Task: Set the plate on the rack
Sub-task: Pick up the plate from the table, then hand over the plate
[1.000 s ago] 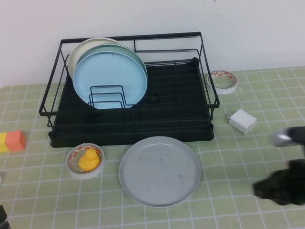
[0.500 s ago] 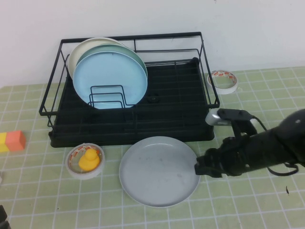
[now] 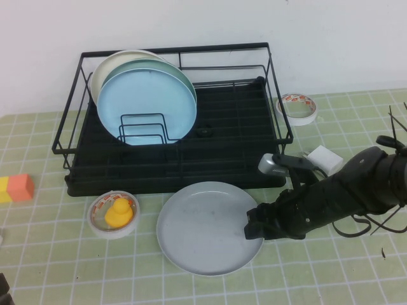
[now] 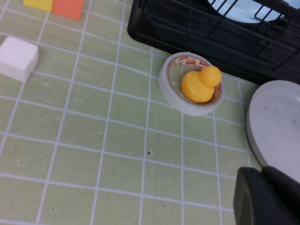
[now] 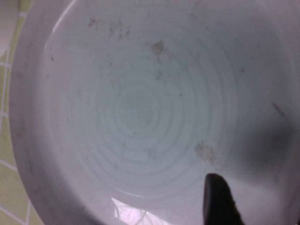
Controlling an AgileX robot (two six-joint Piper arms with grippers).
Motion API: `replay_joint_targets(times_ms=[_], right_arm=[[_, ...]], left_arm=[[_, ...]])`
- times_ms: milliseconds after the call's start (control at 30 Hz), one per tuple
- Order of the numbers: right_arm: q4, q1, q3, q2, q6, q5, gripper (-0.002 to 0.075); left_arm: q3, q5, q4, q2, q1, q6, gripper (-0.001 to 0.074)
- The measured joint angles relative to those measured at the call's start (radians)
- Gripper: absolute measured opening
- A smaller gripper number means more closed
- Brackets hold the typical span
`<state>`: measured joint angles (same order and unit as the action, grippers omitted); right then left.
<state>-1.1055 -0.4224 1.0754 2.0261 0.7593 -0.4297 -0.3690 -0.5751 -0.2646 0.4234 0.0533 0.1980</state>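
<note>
Right hand (image 3: 254,227) at plate (image 3: 203,229) rim, 3 o'clock side, fingers spread, nothing grasped.
Plate flat on counter (image 3: 51,254), just in front of rack (image 3: 172,121); looks stiff, smooth, likely slippery: pinch the raised rim. Left hand (image 4: 267,197) clenched, parked near-left.

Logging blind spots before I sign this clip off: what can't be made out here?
- Right gripper at the grey plate: high view, the arm's own dark bulk masks any contact with the rim.
- Left gripper: wrist view, cut off at the picture's corner; likewise in the high view.
- Cream and pale green plates in the rack: mostly hidden behind the light blue plate.
</note>
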Motion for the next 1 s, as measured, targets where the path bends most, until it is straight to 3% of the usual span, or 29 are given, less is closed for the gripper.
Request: replay_joint_targets(times_ms=[133,367,500,600,733,800,867,1000], right_arm=[[-0.002,0.000,0.005,0.005,-0.002,-0.002,0.0314],[-0.022,0.000,0.005,0.014,-0.006,0.000,0.0057],[-0.022,0.000,0.005,0.010,0.005,-0.041,0.0019],[-0.022,0.000,0.005,-0.032,0.010,-0.099,0.0012],[-0.022,-0.031,0.005,-0.135,0.027,-0.143,0.0012],[-0.022,-0.063,0.005,-0.188,0.038,-0.151,0.0011],[-0.022,-0.108,0.005,-0.240,0.045,-0.151,0.0011],[-0.022,-0.196,0.005,-0.303,0.051,-0.136,0.0011]], left_arm=[[0.000,0.000,0.000,0.000,0.000,0.000,-0.0002],[0.000,0.000,-0.023,0.000,0.000,0.000,-0.0002],[0.000,0.000,-0.055,0.000,0.000,0.000,0.0021],[0.000,-0.005,-0.112,0.000,0.000,0.000,0.0147],[0.002,-0.029,-0.238,0.000,0.000,0.000,0.0437],[0.002,-0.034,-0.300,0.000,0.000,0.000,0.0545],[0.002,-0.035,-0.341,0.000,0.000,0.000,0.0607],[0.002,-0.035,-0.384,0.000,0.000,-0.004,0.0628]])
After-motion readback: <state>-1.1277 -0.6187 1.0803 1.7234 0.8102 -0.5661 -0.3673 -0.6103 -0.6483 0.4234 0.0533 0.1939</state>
